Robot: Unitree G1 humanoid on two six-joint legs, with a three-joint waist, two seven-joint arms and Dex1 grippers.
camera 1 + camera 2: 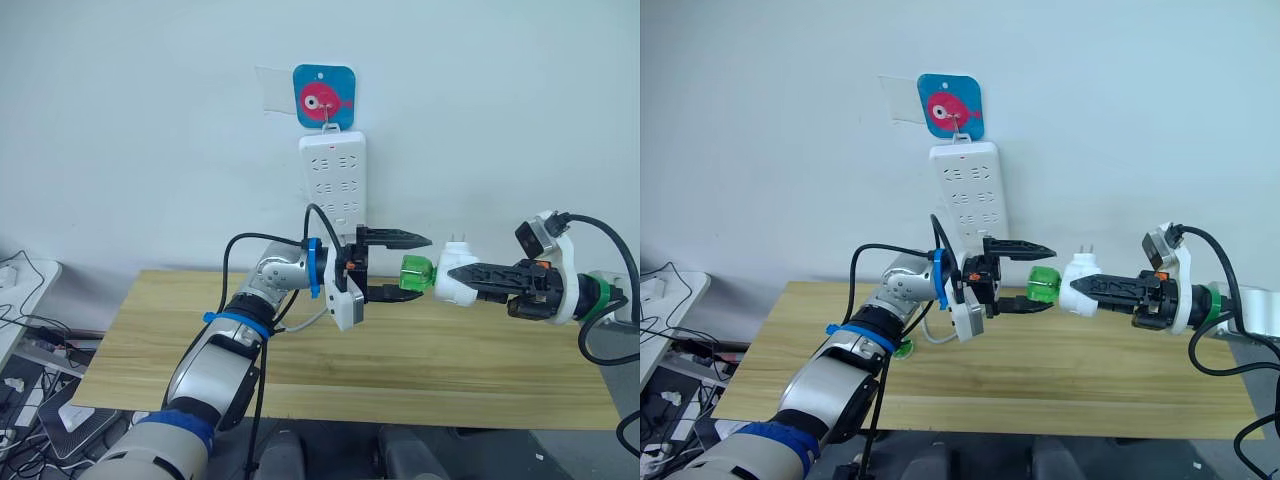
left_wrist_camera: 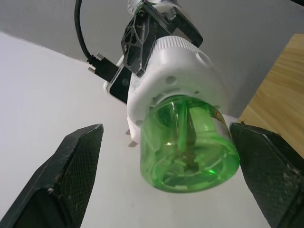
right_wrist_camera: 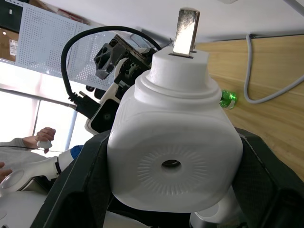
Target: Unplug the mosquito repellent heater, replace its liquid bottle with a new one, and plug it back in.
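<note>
One heater (image 1: 455,279), white, unplugged, with its plug prongs pointing up; we find it held in mid-air above the table (image 1: 500,365), clamped between the fingers of the right claw (image 1: 462,275). One green bottle (image 1: 416,274) is still fitted in the heater and points toward the left claw (image 1: 400,266). That claw stands spread wide, one finger above and one below the bottle, and we see a gap only on the upper side, with the lower finger right up against the bottle. One power strip (image 1: 333,185) hangs on the wall behind, under one fish sticker (image 1: 324,97). We also log one small green item (image 3: 229,98) lying on the table beside one grey cable (image 3: 266,90). Nothing lies between bottle and left claw.
</note>
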